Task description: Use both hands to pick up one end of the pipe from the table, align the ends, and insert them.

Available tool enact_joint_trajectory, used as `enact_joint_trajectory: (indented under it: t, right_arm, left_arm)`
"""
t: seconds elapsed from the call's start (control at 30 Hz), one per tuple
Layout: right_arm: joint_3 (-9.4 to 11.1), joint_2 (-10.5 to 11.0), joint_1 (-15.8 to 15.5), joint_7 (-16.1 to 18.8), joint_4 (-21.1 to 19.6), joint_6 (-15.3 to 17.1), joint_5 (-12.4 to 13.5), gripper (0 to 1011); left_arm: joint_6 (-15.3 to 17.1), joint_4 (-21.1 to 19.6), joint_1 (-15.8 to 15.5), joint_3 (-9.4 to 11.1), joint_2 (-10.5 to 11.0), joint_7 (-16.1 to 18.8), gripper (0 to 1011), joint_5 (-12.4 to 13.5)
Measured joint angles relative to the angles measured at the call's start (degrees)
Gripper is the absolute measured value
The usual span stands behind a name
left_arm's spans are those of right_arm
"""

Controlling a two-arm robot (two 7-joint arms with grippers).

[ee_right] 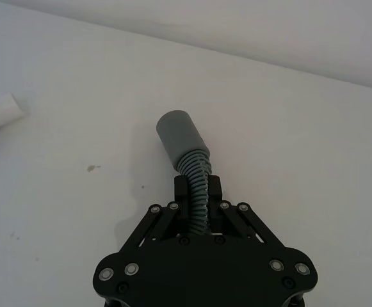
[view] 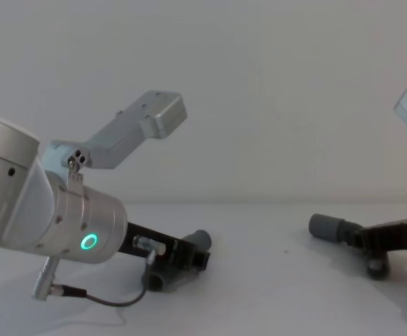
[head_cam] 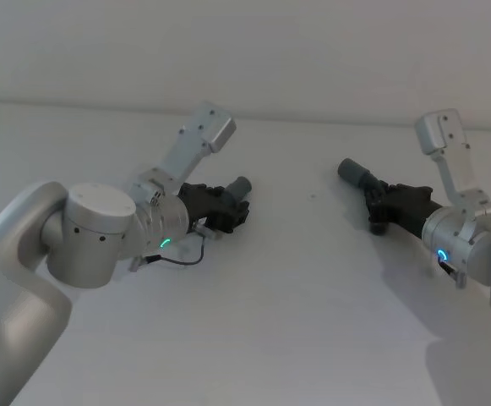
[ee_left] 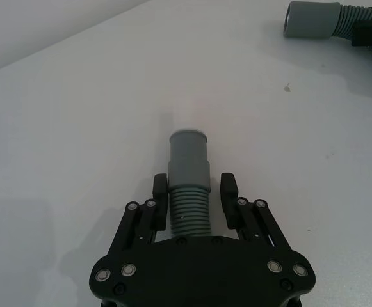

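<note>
The right gripper (ee_right: pixel 198 189) is clenched on the ribbed middle of its pipe piece (ee_right: pixel 197 169), cuff (ee_right: pixel 176 131) aimed leftward. The left gripper (ee_left: pixel 194 190) straddles the other piece (ee_left: pixel 189 160) low over the table (ee_left: pixel 77 128); whether it is clamped I cannot tell (white shows beside it). The cuffs sit well apart, both slanting away from the robot, axes crossing, not colinear.

Plain white matte bench (head_cam: pixel 270 321) filling the lower frame, bare off-white wall (head_cam: pixel 245 51) across the top, soft diffuse light, faint grey shadows
</note>
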Motion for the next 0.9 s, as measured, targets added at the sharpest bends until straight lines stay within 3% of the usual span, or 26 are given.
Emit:
enact_joint_trajectory:
  t: [0.9]
  right_arm:
    - [0.0, 0.0, 0.0, 0.0, 0.0, 0.0, 0.0, 159]
  left_arm:
    - [0.05, 0.0, 0.0, 0.0, 0.0, 0.0, 354, 0.0]
